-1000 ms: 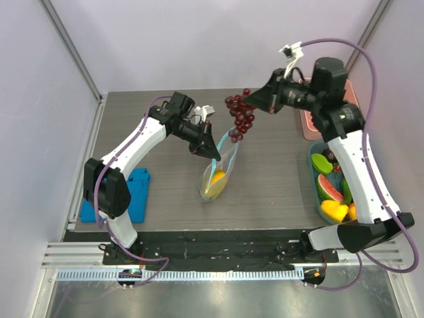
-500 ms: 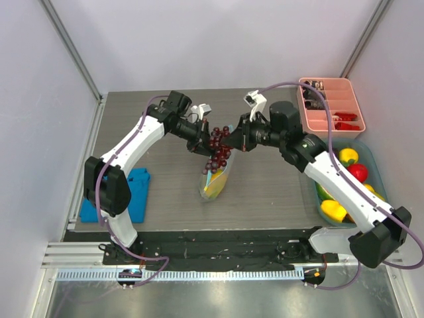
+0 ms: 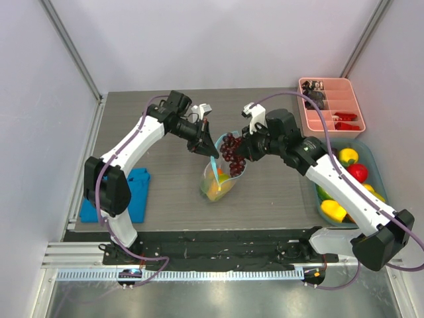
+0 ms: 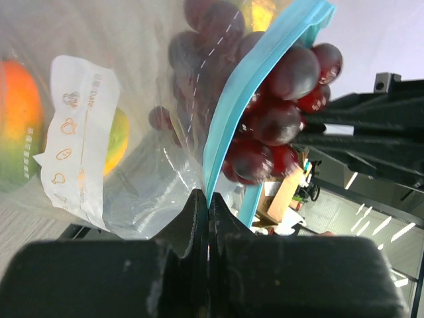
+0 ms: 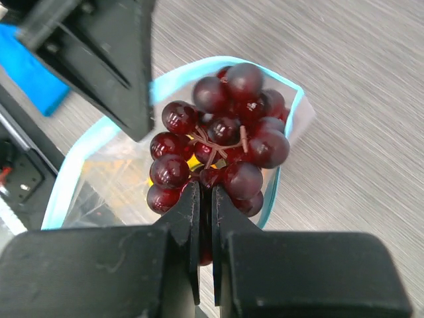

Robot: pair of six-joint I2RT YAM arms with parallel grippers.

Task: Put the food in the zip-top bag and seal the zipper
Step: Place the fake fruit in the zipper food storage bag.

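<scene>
The clear zip-top bag (image 3: 218,182) stands open in the middle of the table, with orange and yellow-green fruit (image 3: 216,187) in its bottom. My left gripper (image 3: 207,150) is shut on its teal zipper (image 4: 235,112) strip and holds the mouth up. A bunch of dark purple grapes (image 3: 232,153) hangs in the bag's mouth, and my right gripper (image 3: 244,150) is shut on it. In the right wrist view the grapes (image 5: 222,149) sit inside the teal rim (image 5: 99,136). In the left wrist view the grapes (image 4: 278,109) press against the strip.
A teal bin (image 3: 368,156) at the right edge holds more toy fruit, yellow, red and green. A pink tray (image 3: 331,81) with small dark and red items stands at the back right. A blue cloth (image 3: 136,195) lies at the front left.
My right arm swung the grapes from the back of the table down and leftward into the bag's mouth. The bag's mouth has spread wider. My left gripper kept its hold.
</scene>
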